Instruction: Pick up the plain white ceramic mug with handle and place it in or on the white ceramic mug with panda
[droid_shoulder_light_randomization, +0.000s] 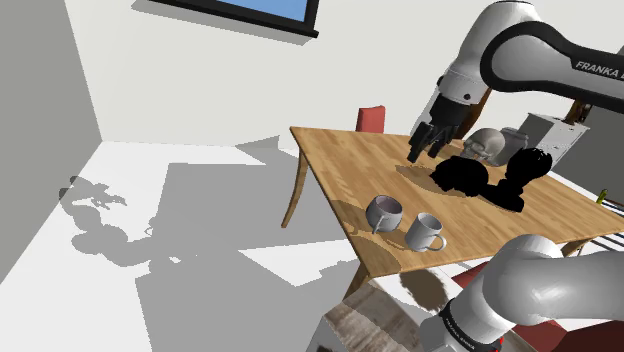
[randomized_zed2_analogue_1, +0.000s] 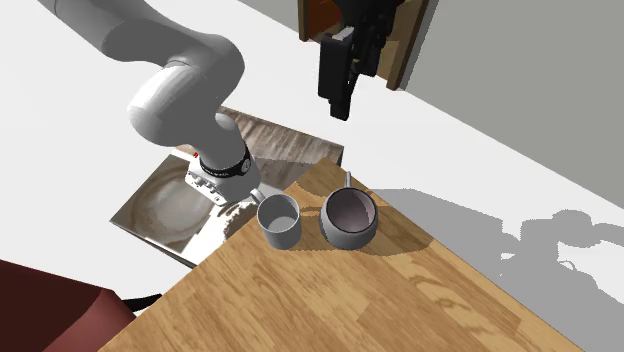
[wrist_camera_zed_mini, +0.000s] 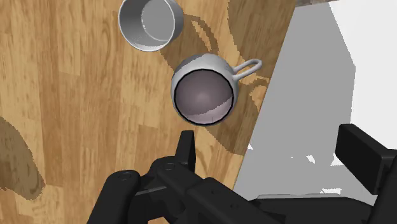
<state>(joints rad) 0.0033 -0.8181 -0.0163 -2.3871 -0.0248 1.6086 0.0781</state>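
— What do the two mugs look like?
— The straight mug (randomized_zed2_analogue_1: 279, 220) is cylindrical and pale grey-white, light inside. The round mug (randomized_zed2_analogue_1: 349, 217) is bulbous, white outside and dull mauve-grey inside, with a thin loop handle.
— How do they stand?
— Both are upright, mouths up and empty, side by side but just apart near a corner of the wooden table (randomized_zed2_analogue_1: 400, 300). The round mug's handle points out toward the table's edge. The straight mug's handle is on the side away from its neighbour.

Bright, even light; the arm (droid_shoulder_light_randomization: 520, 40) throws a hard grey shadow across the white floor (droid_shoulder_light_randomization: 250, 310). Darker brown shadow patches lie on the tabletop (wrist_camera_zed_mini: 76, 95). The handled mug (wrist_camera_zed_mini: 202, 95) is dull inside, and the black shapes (droid_shoulder_light_randomization: 462, 177) render as flat silhouettes.
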